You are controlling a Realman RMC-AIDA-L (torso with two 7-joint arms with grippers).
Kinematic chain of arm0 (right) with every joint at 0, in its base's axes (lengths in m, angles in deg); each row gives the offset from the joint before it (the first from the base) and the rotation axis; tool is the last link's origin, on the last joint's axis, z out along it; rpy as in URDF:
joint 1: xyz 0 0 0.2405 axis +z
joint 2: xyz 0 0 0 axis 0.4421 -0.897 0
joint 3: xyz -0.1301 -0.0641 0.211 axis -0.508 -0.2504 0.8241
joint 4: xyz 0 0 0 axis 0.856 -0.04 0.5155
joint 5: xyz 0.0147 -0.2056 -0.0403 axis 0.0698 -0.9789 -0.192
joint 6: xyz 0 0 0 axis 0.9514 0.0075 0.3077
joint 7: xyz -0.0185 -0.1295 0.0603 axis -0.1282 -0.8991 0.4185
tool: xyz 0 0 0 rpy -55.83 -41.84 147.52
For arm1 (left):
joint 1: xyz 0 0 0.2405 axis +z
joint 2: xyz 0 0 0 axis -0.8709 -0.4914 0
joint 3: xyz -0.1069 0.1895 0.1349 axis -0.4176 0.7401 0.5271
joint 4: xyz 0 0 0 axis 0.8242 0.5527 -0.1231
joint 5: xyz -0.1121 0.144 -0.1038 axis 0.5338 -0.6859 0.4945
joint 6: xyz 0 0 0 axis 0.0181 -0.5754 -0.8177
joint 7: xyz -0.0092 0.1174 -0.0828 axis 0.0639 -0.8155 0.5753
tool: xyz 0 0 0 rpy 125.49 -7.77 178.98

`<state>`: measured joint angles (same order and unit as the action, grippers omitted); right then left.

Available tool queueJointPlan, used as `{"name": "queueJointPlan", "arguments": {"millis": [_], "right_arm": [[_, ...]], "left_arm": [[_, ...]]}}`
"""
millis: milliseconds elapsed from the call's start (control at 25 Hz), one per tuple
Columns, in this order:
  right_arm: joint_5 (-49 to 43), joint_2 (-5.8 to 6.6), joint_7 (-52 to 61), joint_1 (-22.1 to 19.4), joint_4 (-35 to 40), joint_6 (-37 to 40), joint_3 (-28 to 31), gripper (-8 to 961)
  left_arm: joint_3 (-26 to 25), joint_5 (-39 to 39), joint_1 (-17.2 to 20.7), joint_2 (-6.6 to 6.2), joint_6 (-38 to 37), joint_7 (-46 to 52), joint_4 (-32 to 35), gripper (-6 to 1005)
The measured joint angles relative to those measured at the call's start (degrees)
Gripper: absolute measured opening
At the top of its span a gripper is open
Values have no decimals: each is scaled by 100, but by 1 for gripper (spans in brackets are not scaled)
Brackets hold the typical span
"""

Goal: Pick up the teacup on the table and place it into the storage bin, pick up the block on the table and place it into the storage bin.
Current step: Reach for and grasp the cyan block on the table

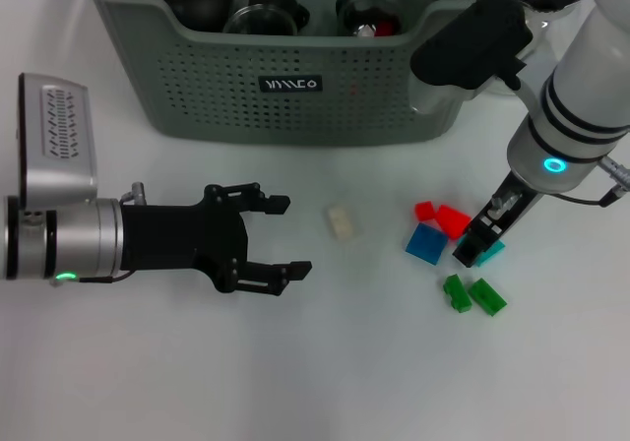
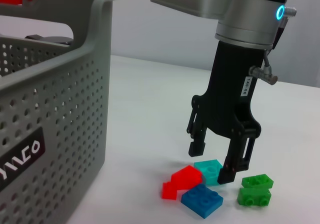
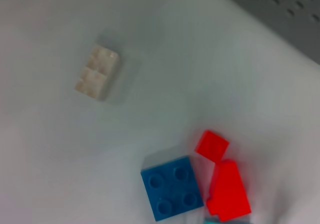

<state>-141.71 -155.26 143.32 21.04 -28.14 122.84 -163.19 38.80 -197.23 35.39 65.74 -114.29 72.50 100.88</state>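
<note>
The grey-green storage bin (image 1: 285,87) stands at the back of the white table; its wall also fills the near side of the left wrist view (image 2: 55,124). No teacup shows on the table. Loose blocks lie in front of the bin: a cream one (image 1: 341,221), two red (image 1: 453,221), a blue (image 1: 425,243), a teal (image 1: 491,253) and two green (image 1: 486,296). My right gripper (image 1: 472,249) is lowered, open, its fingers astride the teal block (image 2: 210,170). My left gripper (image 1: 281,236) hovers open, left of the cream block (image 3: 97,71).
Dark round vessels (image 1: 264,13) lie inside the bin. A clear glass vessel (image 1: 433,92) stands by the bin's right end, partly hidden behind my right arm. The red (image 2: 186,176), blue (image 2: 202,201) and green (image 2: 256,189) blocks crowd close around the teal one.
</note>
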Motion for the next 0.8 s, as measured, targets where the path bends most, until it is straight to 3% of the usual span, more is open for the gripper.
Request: {"name": "queueJointPlan", "arguments": {"millis": [600,680,800], "right_arm": [[-2,-9,163,5,6,-83,-295,740],[-1,-9,171,7,10,-93,-317,592],[-1,-9,184,6,29,-100,-346,585]], "left_arm": [[-22,0,21,8,-1,-3,-24,862],[-22,0,22,8,0,-3,-24,862],[-22,0,22,8,-1,-3,-29,862]]}}
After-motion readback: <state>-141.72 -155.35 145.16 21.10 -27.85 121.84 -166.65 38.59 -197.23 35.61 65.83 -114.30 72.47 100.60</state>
